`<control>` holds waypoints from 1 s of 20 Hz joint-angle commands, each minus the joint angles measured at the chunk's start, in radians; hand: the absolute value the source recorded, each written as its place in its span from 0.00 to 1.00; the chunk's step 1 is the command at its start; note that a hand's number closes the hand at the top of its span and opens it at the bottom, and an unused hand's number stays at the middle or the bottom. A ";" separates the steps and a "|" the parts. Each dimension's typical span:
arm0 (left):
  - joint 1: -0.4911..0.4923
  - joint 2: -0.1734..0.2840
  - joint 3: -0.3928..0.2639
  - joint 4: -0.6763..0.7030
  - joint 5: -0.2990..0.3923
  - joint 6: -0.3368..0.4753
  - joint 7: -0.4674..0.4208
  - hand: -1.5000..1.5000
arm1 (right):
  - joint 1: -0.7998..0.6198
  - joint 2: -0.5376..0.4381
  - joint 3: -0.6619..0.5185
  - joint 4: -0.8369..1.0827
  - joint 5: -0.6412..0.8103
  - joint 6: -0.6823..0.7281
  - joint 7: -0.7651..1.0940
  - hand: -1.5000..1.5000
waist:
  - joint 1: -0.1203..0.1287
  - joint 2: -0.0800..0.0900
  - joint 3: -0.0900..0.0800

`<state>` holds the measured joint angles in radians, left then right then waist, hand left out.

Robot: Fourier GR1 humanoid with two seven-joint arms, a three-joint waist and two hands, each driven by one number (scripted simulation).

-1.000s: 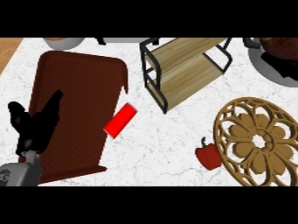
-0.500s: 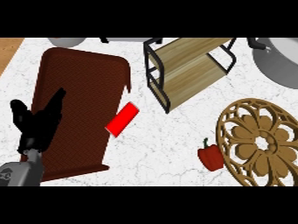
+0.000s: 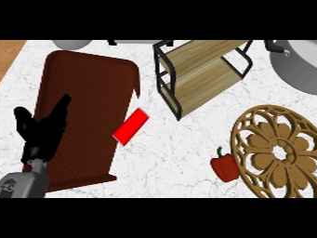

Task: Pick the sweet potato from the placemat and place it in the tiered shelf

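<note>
White marble counter (image 3: 175, 153), wood floor strip at far left. Dark brown placemat (image 3: 92, 88) lies left; black-framed wooden shelf (image 3: 202, 74) at top centre. Red flat block (image 3: 131, 126) just beside mat's right edge. Red pepper (image 3: 224, 167) touches round wooden trivet (image 3: 284, 153). Grey pot (image 3: 308, 65) top right. Left hand (image 3: 41, 128) over mat's left part, fingers spread, released, holding nothing. Sweet potato not visible anywhere.

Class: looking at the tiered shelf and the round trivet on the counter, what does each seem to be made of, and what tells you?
Tiered shelf: pale wooden boards, going by the streaked grain, in a thin black frame, likely metal. Round trivet: apparently carved wood, tan and matte, with openwork petal cut-outs.
</note>
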<state>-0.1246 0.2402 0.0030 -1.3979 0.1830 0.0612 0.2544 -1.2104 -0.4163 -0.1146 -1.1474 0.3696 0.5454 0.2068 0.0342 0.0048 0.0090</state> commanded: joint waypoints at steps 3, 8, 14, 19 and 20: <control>0.079 -0.027 -0.030 0.032 -0.005 -0.009 0.037 0.50 | -0.060 0.012 0.039 0.176 0.086 -0.073 -0.111 1.00 | 0.003 0.006 -0.010; 0.074 -0.023 -0.018 0.054 -0.006 -0.023 0.017 0.50 | -0.063 0.028 0.037 0.297 0.135 -0.181 -0.241 1.00 | 0.000 0.007 -0.010; 0.072 -0.017 0.000 0.074 0.002 -0.045 0.004 0.50 | -0.123 0.044 0.022 0.405 0.128 -0.184 -0.323 1.00 | -0.005 0.005 -0.010; 0.019 -0.013 0.022 0.071 0.003 -0.026 0.040 0.50 | -0.156 0.024 0.026 0.458 0.150 -0.175 -0.350 1.00 | -0.016 0.003 -0.010; 0.036 -0.044 -0.019 0.053 -0.025 -0.005 0.041 0.50 | -0.141 0.025 0.061 0.492 0.200 -0.224 -0.416 1.00 | -0.003 0.009 -0.010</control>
<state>-0.1160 0.2278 0.0132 -1.4084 0.1742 0.0495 0.2708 -1.3453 -0.3800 -0.0830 -0.7171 0.5189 0.3541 -0.1355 0.0284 0.0030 0.0089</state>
